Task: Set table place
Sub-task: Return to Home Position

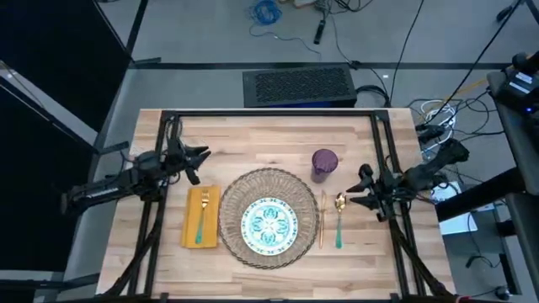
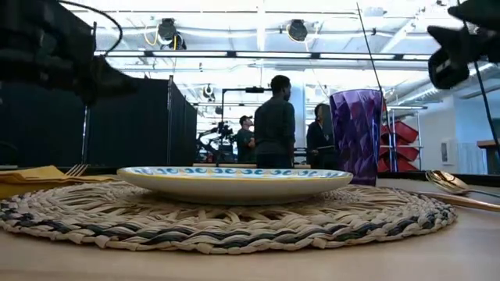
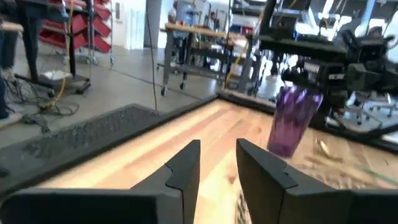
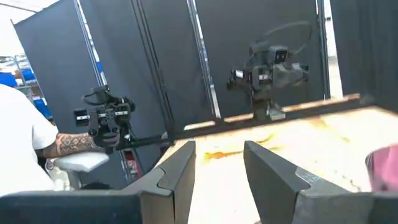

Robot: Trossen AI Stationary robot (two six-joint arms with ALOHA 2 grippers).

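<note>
A round woven placemat [image 1: 268, 185] lies at the middle of the table [image 1: 253, 135], and a white plate with a teal pattern [image 1: 269, 225] rests on it. Left of it a mustard napkin [image 1: 200, 217] carries a gold-and-teal fork [image 1: 202, 215]. Right of the mat lie a knife [image 1: 322, 220] and a spoon [image 1: 339, 219]; a purple cup [image 1: 324, 163] stands behind them. My left gripper [image 1: 202, 160] hovers open above the table, behind the napkin. My right gripper [image 1: 355, 189] hovers open, right of the spoon. Neither holds anything.
Black metal rails [image 1: 269, 115] frame the table. A dark perforated box [image 1: 299, 86] sits beyond the far edge. In the low view people [image 2: 275, 125] stand in the room beyond the table. Bare wood lies along the far part of the table.
</note>
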